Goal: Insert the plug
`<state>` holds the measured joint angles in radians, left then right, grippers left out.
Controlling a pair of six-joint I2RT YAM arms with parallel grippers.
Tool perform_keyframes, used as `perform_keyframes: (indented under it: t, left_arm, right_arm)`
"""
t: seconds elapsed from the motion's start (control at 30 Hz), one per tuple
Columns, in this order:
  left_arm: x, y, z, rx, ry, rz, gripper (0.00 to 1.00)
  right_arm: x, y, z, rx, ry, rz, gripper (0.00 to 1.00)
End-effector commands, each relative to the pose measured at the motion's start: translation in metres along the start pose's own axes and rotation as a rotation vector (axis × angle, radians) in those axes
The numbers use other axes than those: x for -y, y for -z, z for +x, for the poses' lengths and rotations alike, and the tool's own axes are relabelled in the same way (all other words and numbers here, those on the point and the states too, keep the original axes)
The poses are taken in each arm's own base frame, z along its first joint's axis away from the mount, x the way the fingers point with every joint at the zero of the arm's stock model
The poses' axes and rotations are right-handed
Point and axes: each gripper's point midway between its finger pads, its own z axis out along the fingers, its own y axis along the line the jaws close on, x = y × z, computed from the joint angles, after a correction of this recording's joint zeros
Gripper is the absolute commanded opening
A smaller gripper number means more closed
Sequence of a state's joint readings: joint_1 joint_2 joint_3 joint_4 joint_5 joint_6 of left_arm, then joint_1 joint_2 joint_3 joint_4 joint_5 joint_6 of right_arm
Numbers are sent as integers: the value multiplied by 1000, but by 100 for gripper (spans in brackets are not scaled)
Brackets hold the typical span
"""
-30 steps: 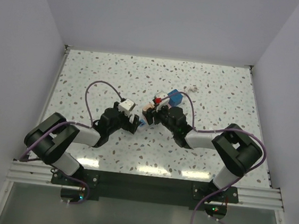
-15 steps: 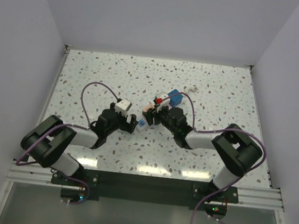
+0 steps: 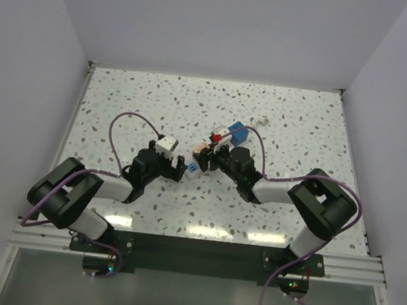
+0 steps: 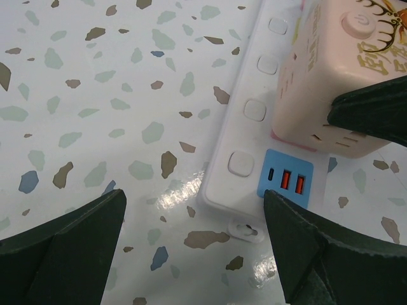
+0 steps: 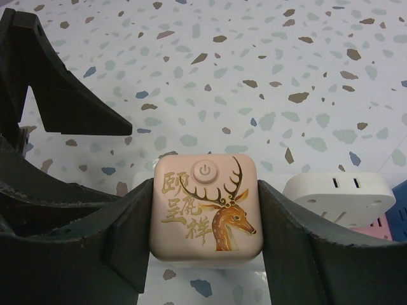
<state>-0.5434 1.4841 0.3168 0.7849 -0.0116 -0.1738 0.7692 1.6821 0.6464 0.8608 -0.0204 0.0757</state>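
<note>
**Chief:** State of the right gripper?

**Inspector:** Closed on the plug, a pink cube with a gold deer and a power button on its face. One black finger presses each side. The jaws stand at a middling width, filled by the cube.

**Chief:** Location of the plug?

**Inspector:** Near the middle of the table, on top of the power strip. In the left wrist view its underside meets the strip's face just beside the blue USB panel. Whether the pins are fully seated cannot be told.

**Chief:** The left gripper?

**Inspector:** Jaws wide apart, holding nothing. It sits low at the near-left end of the strip, one finger over bare table and the other by the USB panel. Whether that finger touches the strip cannot be told.

**Chief:** Lie of the strip?

**Inspector:** Flat on the table, running from near left to far right between the two grippers in the overhead view.

**Chief:** Other items?

**Inspector:** A white adapter with two pairs of slots, just beside the plug on its far-right side.
</note>
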Motion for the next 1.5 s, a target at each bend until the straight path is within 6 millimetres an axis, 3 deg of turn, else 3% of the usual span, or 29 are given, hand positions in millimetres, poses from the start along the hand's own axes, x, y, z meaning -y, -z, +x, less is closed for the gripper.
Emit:
perform_keyframes:
  t: [0.0, 0.57, 0.93, 1.47]
  left_arm:
    - [-1, 0, -15, 53, 14, 2, 95]
    - [-1, 1, -16, 56, 12, 4, 95]
    - [-1, 0, -17, 56, 11, 3, 95]
    - [2, 1, -19, 64, 9, 22, 96]
  right_arm:
    - [-1, -3, -23, 79, -4, -11, 0]
    - [5, -4, -2, 37, 31, 17, 0]
    - [3, 4, -2, 29, 27, 13, 0]
    - [7, 10, 46, -82, 50, 26, 0]
